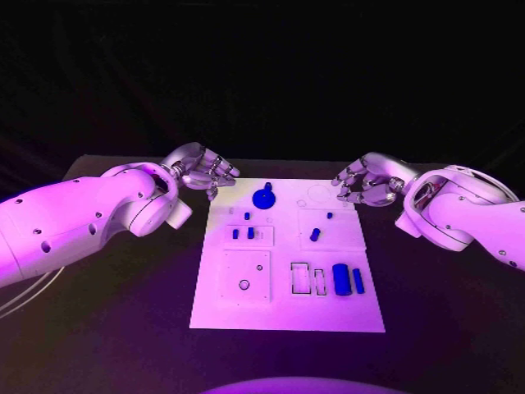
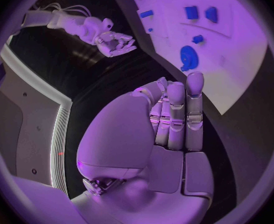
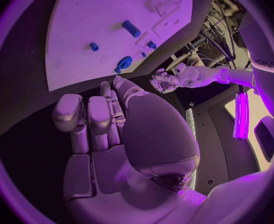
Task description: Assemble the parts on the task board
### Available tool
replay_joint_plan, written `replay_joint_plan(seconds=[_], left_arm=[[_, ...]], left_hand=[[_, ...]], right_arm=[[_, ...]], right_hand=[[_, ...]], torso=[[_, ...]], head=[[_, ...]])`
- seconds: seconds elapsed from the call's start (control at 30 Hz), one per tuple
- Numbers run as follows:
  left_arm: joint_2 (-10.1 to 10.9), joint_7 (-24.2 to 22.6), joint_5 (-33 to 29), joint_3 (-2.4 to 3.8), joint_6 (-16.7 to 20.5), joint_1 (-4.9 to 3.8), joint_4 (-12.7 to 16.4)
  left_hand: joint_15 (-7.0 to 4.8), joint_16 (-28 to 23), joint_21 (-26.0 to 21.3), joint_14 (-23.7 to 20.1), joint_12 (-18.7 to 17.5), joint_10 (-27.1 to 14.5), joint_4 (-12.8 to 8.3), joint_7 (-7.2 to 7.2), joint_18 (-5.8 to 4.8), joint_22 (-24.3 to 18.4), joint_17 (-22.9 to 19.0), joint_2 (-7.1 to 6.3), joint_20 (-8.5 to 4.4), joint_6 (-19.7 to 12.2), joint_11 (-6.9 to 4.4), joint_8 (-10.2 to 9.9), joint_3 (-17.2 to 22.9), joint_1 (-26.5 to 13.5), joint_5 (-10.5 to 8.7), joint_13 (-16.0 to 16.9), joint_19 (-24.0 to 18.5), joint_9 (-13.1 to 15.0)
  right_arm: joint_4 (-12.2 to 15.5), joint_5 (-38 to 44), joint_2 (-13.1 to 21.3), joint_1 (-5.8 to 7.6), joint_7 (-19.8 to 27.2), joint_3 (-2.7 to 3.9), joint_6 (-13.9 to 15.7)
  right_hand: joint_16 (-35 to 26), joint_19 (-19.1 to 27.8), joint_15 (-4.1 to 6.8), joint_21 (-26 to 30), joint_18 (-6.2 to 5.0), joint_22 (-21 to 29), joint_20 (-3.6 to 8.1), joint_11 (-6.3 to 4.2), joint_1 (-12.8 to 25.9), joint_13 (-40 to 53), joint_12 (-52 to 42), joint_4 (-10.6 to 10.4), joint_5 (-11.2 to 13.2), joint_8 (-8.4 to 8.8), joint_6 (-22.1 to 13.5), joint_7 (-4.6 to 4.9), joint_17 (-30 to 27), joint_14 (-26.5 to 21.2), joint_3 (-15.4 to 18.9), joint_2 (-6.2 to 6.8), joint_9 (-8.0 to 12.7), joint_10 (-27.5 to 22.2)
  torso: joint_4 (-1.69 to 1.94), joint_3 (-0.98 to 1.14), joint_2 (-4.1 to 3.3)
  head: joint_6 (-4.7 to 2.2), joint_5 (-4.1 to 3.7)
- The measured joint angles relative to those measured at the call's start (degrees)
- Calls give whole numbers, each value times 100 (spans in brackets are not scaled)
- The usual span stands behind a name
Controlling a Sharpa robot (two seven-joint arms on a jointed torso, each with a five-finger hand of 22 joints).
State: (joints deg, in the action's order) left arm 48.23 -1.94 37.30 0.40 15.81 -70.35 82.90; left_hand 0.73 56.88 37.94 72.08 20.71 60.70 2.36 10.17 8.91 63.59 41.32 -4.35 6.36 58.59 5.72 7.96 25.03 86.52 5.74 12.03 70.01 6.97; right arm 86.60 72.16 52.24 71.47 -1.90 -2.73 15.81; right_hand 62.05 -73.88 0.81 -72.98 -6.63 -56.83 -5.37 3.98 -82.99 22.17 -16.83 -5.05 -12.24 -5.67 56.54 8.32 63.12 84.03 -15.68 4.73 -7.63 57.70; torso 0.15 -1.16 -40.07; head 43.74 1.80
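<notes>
While both hands hover empty | left hand [image 1: 201, 171] at 11 o'clock, right hand [image 1: 366, 182] at 1 o'clock, fingers loosely curled | you see blue parts [image 1: 347, 279] loose on task board [image 1: 286, 316] — assembly barely begun.

Black tabletop [image 1: 120, 328] lying under purple light; dark backdrop [image 1: 262, 74] rising behind, nothing else showing there.

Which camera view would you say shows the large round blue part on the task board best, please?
The head view: the round blue part sits unobstructed near the task board's far edge. The left wrist view shows it curved by the fisheye; the right wrist view shows it small.
</notes>
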Motion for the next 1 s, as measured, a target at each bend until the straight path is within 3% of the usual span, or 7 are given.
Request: replay_joint_plan(seconds=[0.13,0.33,0.4,0.5,0.67,1.0], left_arm=[[81,-694,-1340,-30,139,97,276],[148,-1291,-2878,-50,168,226,440],[163,-1423,-3268,-51,168,252,470],[181,-1540,-3624,-53,162,273,505],[237,-1679,-3974,-54,156,293,648],[257,-1783,-4134,-54,122,313,880]], left_hand=[[31,-77,-195,-31,123,-92,107,14,0,-117,-107,51,33,-24,-8,69,-77,-194,0,64,-51,-1],[30,-97,-399,-71,283,-164,319,-1,-2,-261,-162,36,41,-116,-20,149,-258,-507,0,135,-82,0],[22,127,-289,32,397,-160,362,-14,0,-215,153,63,57,-181,-24,155,-305,-537,0,187,-51,-6],[7,448,-149,179,583,-142,347,-20,-2,-154,536,42,36,-237,-42,218,-383,-559,0,279,68,-10],[0,547,-158,187,771,-202,348,-5,-2,-175,656,59,30,-293,-31,272,-432,-576,0,376,74,-10],[21,547,-332,166,855,-286,347,5,-2,-267,594,65,30,-343,-20,315,-463,-581,0,420,74,-9]], right_arm=[[-13,694,-22,-63,-207,-16,-127],[-23,1515,-144,-137,-474,-42,-246],[-35,1753,-192,-175,-552,-50,-284],[-53,1995,-243,-218,-638,-57,-336],[-105,2287,-326,-276,-754,-60,-439],[-191,2421,-496,-350,-808,-63,-524]], right_hand=[[0,-83,0,-94,-1,-159,-28,31,-51,-316,164,45,197,14,8,-28,-16,0,-206,19,3,31],[0,-83,0,-94,-1,-153,-28,56,-111,-741,355,146,505,15,173,-48,-87,0,-587,79,-4,56],[0,-83,0,-94,-1,-153,-28,58,-109,-867,410,155,591,14,236,-68,-104,0,-678,80,-8,63],[0,-83,1,-94,-1,-153,-28,40,-54,-1014,467,165,640,38,294,-67,-108,0,-775,135,-11,83],[0,-83,1,-94,-1,-153,-28,29,-34,-1157,509,181,671,43,352,-83,-119,0,-838,155,-16,135],[1,-80,1,-94,0,-113,16,29,43,-1321,575,150,760,94,356,-87,-157,0,-917,154,-15,175]], torso=[[7,-11,6],[16,-18,12],[18,-22,12],[24,-21,11],[21,-19,2],[1,-27,-16]], head=[[-49,-123],[-119,-315],[-143,-367],[-179,-444],[-214,-506],[-192,-504]])
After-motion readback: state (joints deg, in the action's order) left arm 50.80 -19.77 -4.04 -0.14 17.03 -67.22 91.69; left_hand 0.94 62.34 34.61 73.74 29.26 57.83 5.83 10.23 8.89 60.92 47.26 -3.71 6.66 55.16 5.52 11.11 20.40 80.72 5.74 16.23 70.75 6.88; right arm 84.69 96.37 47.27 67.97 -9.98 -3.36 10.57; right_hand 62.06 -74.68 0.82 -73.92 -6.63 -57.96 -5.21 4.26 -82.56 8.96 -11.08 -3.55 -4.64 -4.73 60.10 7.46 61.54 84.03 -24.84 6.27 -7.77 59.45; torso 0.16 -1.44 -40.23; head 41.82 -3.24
